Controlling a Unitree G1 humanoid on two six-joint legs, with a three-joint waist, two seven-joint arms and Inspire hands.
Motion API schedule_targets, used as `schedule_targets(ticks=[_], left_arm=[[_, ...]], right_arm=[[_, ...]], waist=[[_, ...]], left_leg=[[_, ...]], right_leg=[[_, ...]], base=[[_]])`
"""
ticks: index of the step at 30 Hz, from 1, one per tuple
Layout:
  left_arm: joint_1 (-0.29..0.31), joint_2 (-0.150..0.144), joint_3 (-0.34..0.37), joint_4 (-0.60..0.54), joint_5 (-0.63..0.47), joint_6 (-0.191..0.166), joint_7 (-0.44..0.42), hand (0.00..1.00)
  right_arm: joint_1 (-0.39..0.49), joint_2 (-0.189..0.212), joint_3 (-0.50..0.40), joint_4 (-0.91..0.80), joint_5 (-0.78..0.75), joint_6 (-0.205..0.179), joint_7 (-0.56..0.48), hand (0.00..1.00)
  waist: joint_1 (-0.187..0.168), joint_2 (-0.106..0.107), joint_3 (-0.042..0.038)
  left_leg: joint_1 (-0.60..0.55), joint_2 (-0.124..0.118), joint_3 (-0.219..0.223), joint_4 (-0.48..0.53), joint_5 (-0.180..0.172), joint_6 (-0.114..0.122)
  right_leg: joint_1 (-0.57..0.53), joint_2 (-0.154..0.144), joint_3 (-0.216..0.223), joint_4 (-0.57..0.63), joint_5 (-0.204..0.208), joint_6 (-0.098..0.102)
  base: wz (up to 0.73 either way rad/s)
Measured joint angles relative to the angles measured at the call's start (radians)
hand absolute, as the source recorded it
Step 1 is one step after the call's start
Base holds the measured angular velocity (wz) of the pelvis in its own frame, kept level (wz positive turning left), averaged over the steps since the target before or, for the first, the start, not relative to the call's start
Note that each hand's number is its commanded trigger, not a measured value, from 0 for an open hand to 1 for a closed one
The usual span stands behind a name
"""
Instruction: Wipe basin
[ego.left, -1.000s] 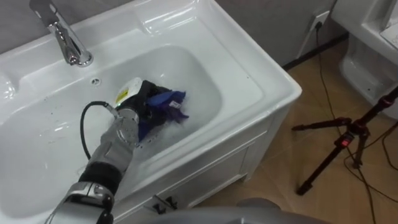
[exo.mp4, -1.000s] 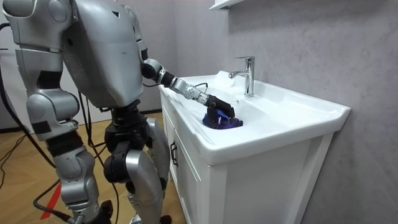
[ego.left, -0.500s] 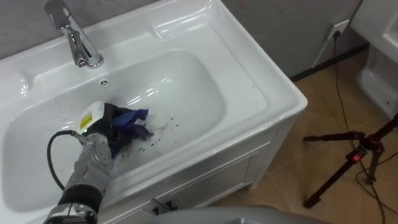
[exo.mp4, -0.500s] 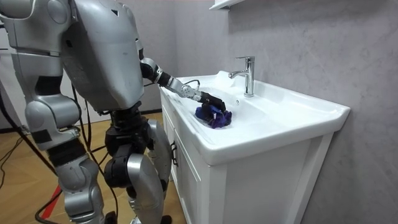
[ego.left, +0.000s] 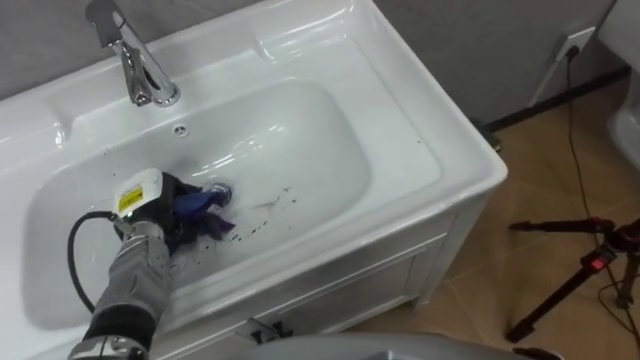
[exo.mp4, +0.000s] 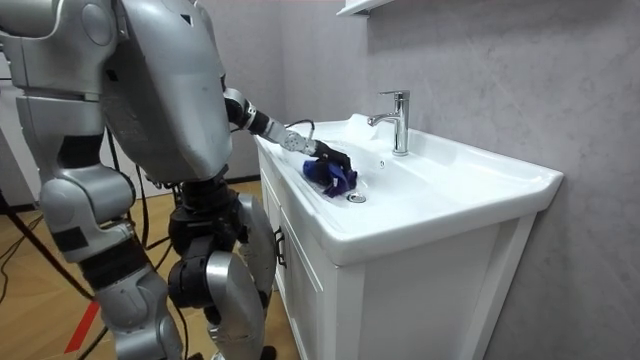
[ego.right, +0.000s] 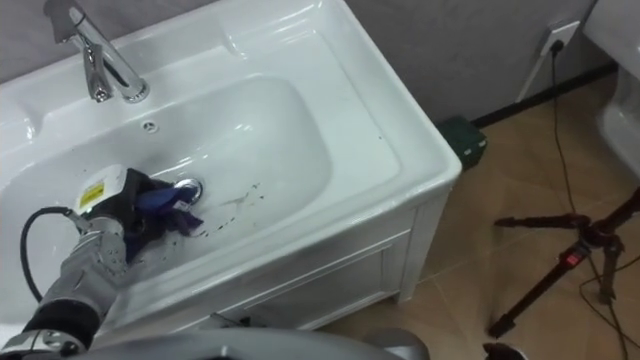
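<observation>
A white basin with a chrome tap at its back sits on a white cabinet. My left hand reaches in from the lower left and is shut on a blue cloth, pressed on the basin's bottom just left of the drain. Dark specks dot the bottom to the right of the cloth. In the room view I stand at the basin's front, with the left hand and cloth low in the bowl beside the drain.
The cabinet front lies below the basin. On the wooden floor to the right stand a black tripod with cables and a small green box. A wall socket is at the far right.
My left hand has dragged the blue cloth across the basin's bottom toward its left side, past the drain, baring dark specks. The eye view has shifted too.
</observation>
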Motion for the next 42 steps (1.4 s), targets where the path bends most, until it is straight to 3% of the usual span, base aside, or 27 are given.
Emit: schedule_targets(ticks=[2,8,14,19,23,28,35,42], left_arm=[[0.0,0.024,0.01,0.013,0.002,0.011,0.0,1.0],[0.002,0.028,0.019,0.012,0.005,0.02,-0.021,1.0],[-0.003,0.032,0.02,0.002,0.005,0.02,-0.026,1.0],[-0.013,0.043,0.02,-0.004,0.005,0.02,-0.048,1.0],[-0.004,0.043,0.017,-0.061,0.005,0.037,-0.074,1.0],[0.017,0.043,0.017,-0.11,0.006,0.04,-0.1,1.0],[0.019,0.044,-0.028,-0.176,0.005,0.094,-0.153,1.0],[0.018,0.041,-0.117,-0.256,0.021,0.159,-0.188,1.0]], right_arm=[[0.0,-0.011,0.0,-0.001,-0.001,-0.002,0.0,0.0],[-0.002,-0.043,0.0,0.001,0.0,-0.029,-0.001,0.0],[-0.002,-0.042,0.001,0.004,0.0,-0.031,0.0,0.0],[-0.004,-0.042,0.004,0.011,0.006,-0.03,-0.002,0.0],[-0.003,-0.042,0.005,0.013,0.019,-0.03,-0.002,0.0],[-0.011,-0.042,0.005,0.017,0.029,-0.03,-0.002,0.0],[-0.035,-0.04,0.049,0.039,0.059,-0.042,-0.011,0.0],[-0.072,-0.036,0.098,0.05,0.089,-0.039,-0.018,0.0]], waist=[[-0.002,0.006,0.001],[0.011,0.028,0.0054],[0.023,0.025,0.0058],[0.041,0.019,0.0058],[0.044,0.011,0.0076],[0.053,0.006,0.0071],[0.041,-0.003,0.0074],[0.014,-0.026,0.0184]], left_leg=[[-0.011,0.0,-0.022,0.003,0.002,-0.004],[-0.025,0.0,-0.023,-0.002,0.01,-0.015],[-0.039,0.0,-0.044,-0.001,0.011,-0.017],[-0.039,0.0,-0.049,0.0,0.012,-0.019],[-0.058,-0.002,-0.076,0.013,0.013,-0.02],[-0.073,-0.003,-0.097,0.033,0.013,-0.02],[-0.088,-0.009,-0.102,0.031,0.014,-0.018],[-0.091,-0.019,-0.092,0.021,0.019,-0.01]], right_leg=[[0.0,-0.001,-0.025,-0.003,-0.002,-0.003],[-0.011,-0.007,-0.058,0.0,-0.003,-0.006],[-0.014,-0.015,-0.108,-0.002,-0.004,-0.008],[-0.014,-0.016,-0.121,-0.002,-0.006,-0.009],[-0.014,-0.022,-0.163,-0.003,-0.007,-0.01],[-0.015,-0.023,-0.171,-0.003,-0.008,-0.01],[-0.029,-0.031,-0.179,0.005,-0.01,-0.007],[-0.036,-0.052,-0.193,0.019,-0.017,0.006]], base=[[0.21],[0.1],[0.05],[0.01],[0.13],[0.07],[0.04],[0.08]])
